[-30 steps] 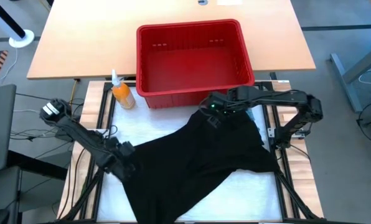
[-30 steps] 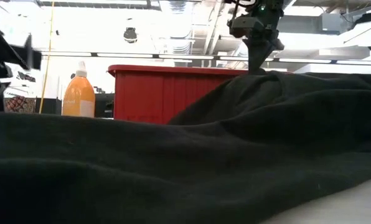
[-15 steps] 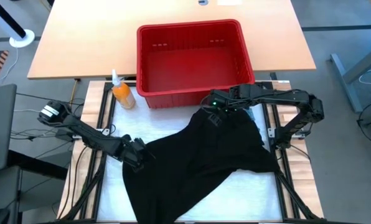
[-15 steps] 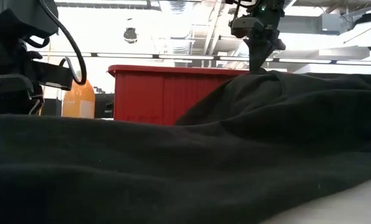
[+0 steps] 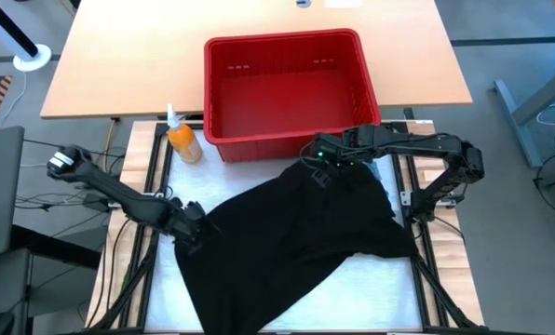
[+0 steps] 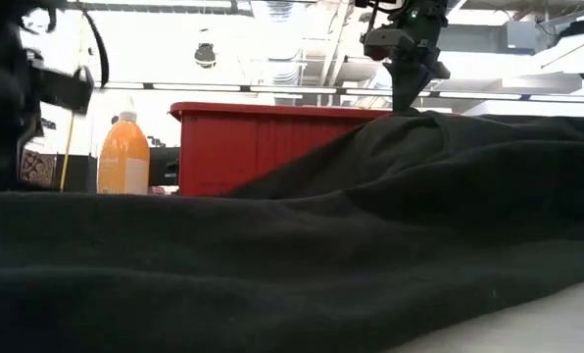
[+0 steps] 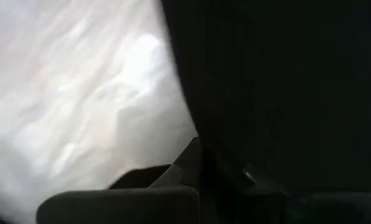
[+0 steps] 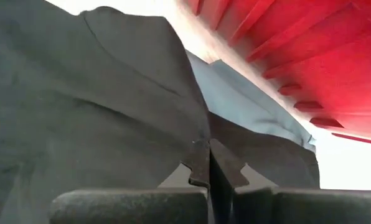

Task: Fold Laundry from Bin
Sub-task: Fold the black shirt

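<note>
black garment (image 5: 296, 247) spread for folding. left gripper (image 5: 196, 226) pinches its 9 o'clock edge; right gripper (image 5: 322, 170) pinches its 12 o'clock edge beside bin (image 5: 287, 46), keeping the cloth taut.

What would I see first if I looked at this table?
A big black garment sprawls over the white pad at the near end of the table. Just behind it sits an empty red bin, with an orange bottle to its left. The left gripper and right gripper each pinch an edge of the garment.
</note>
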You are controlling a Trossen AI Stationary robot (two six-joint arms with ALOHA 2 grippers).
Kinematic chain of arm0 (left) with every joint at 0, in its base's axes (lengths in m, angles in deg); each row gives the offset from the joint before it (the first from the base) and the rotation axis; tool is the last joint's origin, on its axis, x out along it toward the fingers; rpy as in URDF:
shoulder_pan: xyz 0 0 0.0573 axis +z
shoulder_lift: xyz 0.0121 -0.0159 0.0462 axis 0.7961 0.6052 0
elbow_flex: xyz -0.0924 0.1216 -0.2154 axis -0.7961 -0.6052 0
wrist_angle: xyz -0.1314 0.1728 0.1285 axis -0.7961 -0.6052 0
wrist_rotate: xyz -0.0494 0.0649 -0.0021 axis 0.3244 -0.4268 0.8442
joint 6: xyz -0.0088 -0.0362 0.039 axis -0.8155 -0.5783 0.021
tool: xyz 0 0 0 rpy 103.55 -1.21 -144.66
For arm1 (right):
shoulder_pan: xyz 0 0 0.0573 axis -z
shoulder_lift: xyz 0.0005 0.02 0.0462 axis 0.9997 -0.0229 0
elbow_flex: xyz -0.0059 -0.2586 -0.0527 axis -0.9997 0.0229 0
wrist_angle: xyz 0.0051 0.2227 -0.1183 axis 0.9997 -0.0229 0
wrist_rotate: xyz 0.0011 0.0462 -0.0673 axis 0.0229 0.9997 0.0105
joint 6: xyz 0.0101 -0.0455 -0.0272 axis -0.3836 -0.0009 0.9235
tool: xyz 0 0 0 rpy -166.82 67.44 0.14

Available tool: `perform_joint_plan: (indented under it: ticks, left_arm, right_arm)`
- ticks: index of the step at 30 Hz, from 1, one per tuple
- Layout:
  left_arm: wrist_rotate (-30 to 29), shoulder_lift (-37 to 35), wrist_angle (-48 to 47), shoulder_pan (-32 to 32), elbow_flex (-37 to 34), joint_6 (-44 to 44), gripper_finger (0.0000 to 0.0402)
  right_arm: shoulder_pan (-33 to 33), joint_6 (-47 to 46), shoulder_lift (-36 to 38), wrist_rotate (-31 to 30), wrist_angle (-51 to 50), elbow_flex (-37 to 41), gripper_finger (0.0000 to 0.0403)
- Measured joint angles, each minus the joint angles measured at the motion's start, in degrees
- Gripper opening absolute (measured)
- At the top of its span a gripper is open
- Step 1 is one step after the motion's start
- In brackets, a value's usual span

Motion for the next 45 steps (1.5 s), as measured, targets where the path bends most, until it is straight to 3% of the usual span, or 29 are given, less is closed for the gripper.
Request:
perform_joint_plan:
  ticks: [8,17,24,31,34,45]
  left_arm:
    - [-1.89,-0.61,0.96,-8.84,13.58,-1.44,0.0]
    - [1.16,12.62,1.0,-16.54,27.73,-0.24,0.0]
    - [2.58,21.45,0.98,-19.66,36.99,0.52,0.0]
    - [3.68,25.91,1.44,-20.83,40.1,-1.94,0.0]
    - [3.8,26.74,3.12,-21.05,40.12,-2.67,0.0]
    - [0.18,26.76,6.06,-21.07,38.65,-3.92,0.0]
  right_arm:
    - [-2.71,-6.34,3.53,-6.59,-6.47,0.0,0.0018]
    - [-11.04,-13.61,9.58,-10.2,-7.34,1.3,0.0018]
    - [-22.86,-28.23,10.68,-16.3,-11.78,4.81,0.0018]
    - [-35.97,-48.08,10.59,-17.15,-21.82,4.81,0.0018]
    - [-40.39,-52.95,10.18,-17.16,-21.55,5.66,0.0018]
    - [-45.89,-63.71,9.64,-13.36,-21.56,12.06,0.0023]
